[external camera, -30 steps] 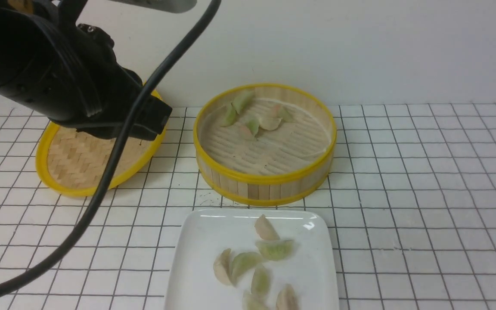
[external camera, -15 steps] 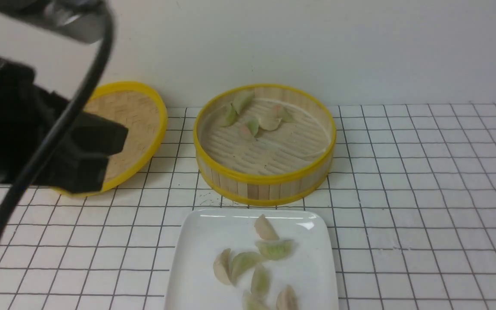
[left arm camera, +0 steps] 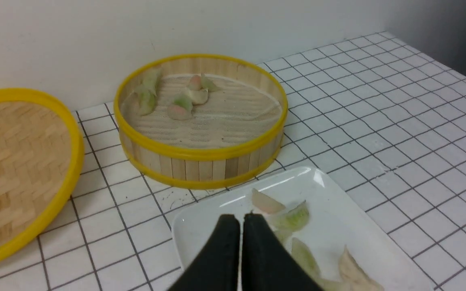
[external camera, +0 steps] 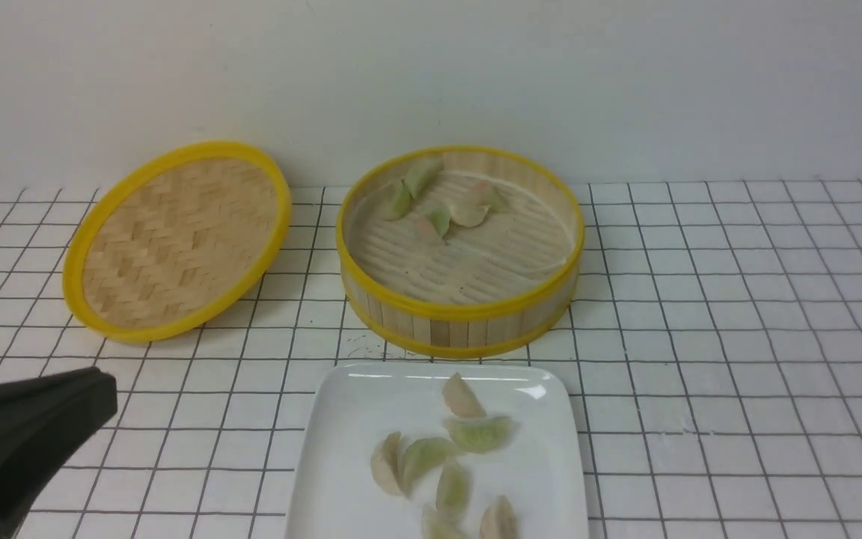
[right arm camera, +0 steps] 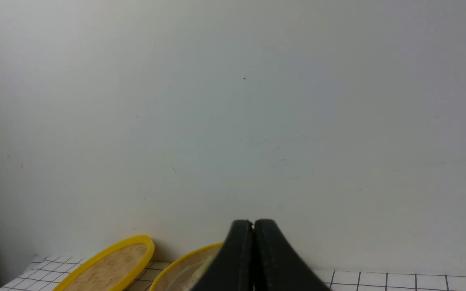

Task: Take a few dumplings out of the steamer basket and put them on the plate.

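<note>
Your left arm (external camera: 19,442) shows only as a dark, rounded piece at the lower left of the front view, cut off by the frame's edge, with its claw in sight there; your right arm does not reach into the front view at all. In the left wrist view you can see your left claw (left arm camera: 242,220) with its two fingertips together, shut, and nothing gripped between them; from that camera they overlap the plate, but you can't take that as touching. Your right claw (right arm camera: 253,223) is shut as well, its tips side by side with nothing held, and its camera looks mostly at the pale wall (right arm camera: 297,121). Back in the front view, the basket (external camera: 461,308) stands at upper centre on the gridded desk (external camera: 700,389), with a small cluster of dumplings (external camera: 468,215) toward the back and left of its slatted floor, pale green, cream and pinkish. Just below the basket, at lower centre, you have the white plate (external camera: 341,449), running off the bottom edge, with more dumplings on it, green and beige, several of them bunched close together and one near the plate's far edge. At upper left lies the yellow-rimmed woven lid (external camera: 176,239), tilted, near the basket but apart from it.
</note>
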Motion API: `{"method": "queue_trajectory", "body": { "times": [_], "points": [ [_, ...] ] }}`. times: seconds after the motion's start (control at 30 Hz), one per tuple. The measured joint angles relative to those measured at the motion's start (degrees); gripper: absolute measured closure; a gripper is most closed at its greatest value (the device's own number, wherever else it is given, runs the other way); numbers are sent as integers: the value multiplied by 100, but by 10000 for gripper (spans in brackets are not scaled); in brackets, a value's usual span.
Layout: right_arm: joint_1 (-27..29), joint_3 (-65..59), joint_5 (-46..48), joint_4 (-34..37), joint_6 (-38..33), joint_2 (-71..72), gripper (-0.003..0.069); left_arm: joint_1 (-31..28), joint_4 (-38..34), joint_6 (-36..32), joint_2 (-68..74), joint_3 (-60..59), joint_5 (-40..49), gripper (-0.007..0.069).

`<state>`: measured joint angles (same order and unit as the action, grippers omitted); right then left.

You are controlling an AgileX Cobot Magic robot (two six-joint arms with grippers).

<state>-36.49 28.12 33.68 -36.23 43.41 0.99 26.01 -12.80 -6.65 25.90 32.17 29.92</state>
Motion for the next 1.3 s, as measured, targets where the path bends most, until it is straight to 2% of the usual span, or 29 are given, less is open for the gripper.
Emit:
{"method": "queue_trajectory", "body": {
  "times": [0.2,0.33,0.4,0.47,0.5,0.63,0.77,0.87,1.3],
  "points": [
    [0,0,0,0,0,0,673,0,415,17,-230,-59,13,631],
    [0,0,0,0,47,1,673,-71,1280,475,-461,-188,-20,630],
    [0,0,0,-2,52,1,673,-207,1461,665,-616,-299,-27,630],
    [0,0,0,-2,52,1,673,-741,1669,969,-1211,-818,-38,630],
    [0,0,0,-2,52,1,673,-837,1669,969,-1304,-861,-39,630],
    [0,0,0,-2,47,1,673,-1909,1476,665,-2272,-2023,-219,630],
    [0,0,0,-2,47,1,673,-2393,1081,313,-2637,-2935,-623,630],
    [0,0,-2,-7,47,6,673,-2479,942,187,-2645,-3336,-848,630],
    [0,0,-8,-18,47,6,673,-2479,886,149,-2645,-3377,-803,630]
  ]
}}
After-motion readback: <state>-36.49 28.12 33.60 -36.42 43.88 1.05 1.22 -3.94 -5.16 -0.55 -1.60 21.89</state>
